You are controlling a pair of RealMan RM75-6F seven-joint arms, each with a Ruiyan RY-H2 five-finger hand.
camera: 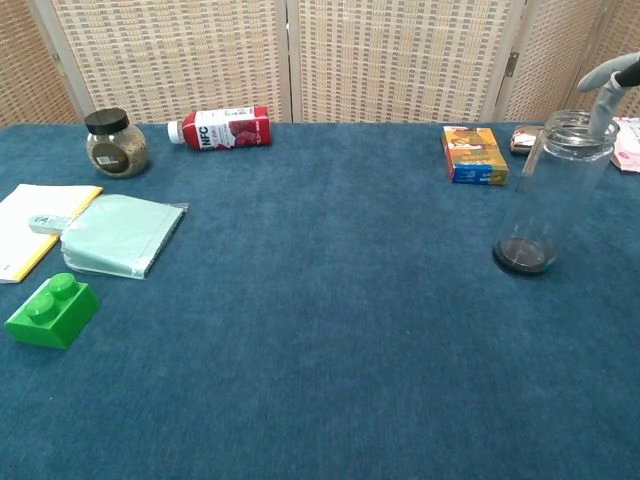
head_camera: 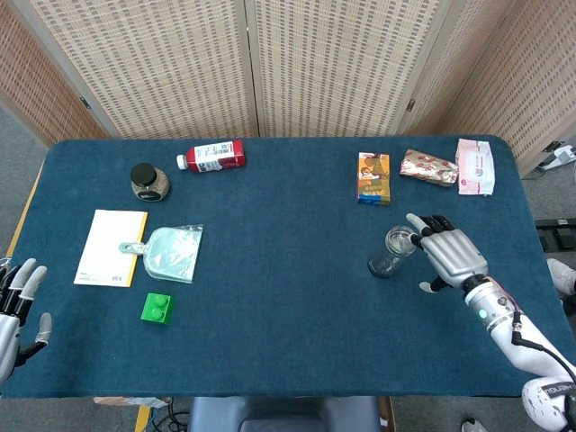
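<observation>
At the near left edge of the desk (head_camera: 288, 315), the left hand (head_camera: 16, 310) hangs just off the blue cloth, its fingers (head_camera: 27, 277) apart and holding nothing. Close to it on the desk lies a green toy block (head_camera: 157, 308), and just beyond that a pale green dustpan in clear plastic wrap overlaps the edge of a yellow-edged notepad (head_camera: 112, 247).

On the right, the right hand (head_camera: 450, 254) is raised beside a clear glass jar (head_camera: 393, 251) that stands upright and open-topped, right of the middle of the desk. Its fingers (head_camera: 419, 225) are spread and reach to the jar's rim; in the chest view one fingertip shows at the rim's far right side, though whether it touches the glass cannot be told. The hand grips nothing.

Farther back on the left stand a small dark-lidded jar (head_camera: 148, 182) and a red juice bottle (head_camera: 211, 156) lying on its side. At the far right lie an orange box (head_camera: 373, 177), a patterned snack packet (head_camera: 429, 167) and a pink tissue pack (head_camera: 474, 166).
</observation>
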